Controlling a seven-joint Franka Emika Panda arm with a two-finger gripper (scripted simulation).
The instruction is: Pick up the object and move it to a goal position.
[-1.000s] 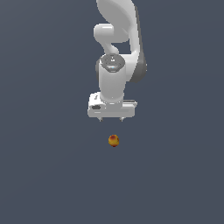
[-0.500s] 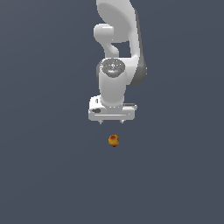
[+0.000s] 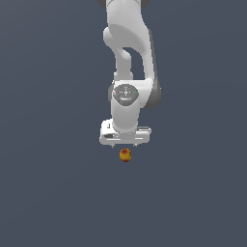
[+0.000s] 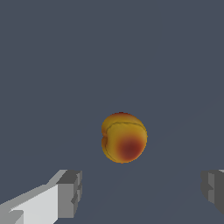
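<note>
The object is a small yellow-orange ball with a dark red blotch, lying on the grey floor. My white gripper hangs just above it in the exterior view, fingers pointing down and spread. In the wrist view the object sits a little beyond the line between the two fingertips, near the middle of the gap. My gripper is open, with one grey finger pad on one side and the other pad at the frame's edge. Nothing touches the ball.
A plain dark grey floor surrounds the ball on all sides. The white arm rises straight up behind the gripper. No other objects show.
The gripper has come down towards the ball, closing most of the gap above it. The ball has stayed in place.
</note>
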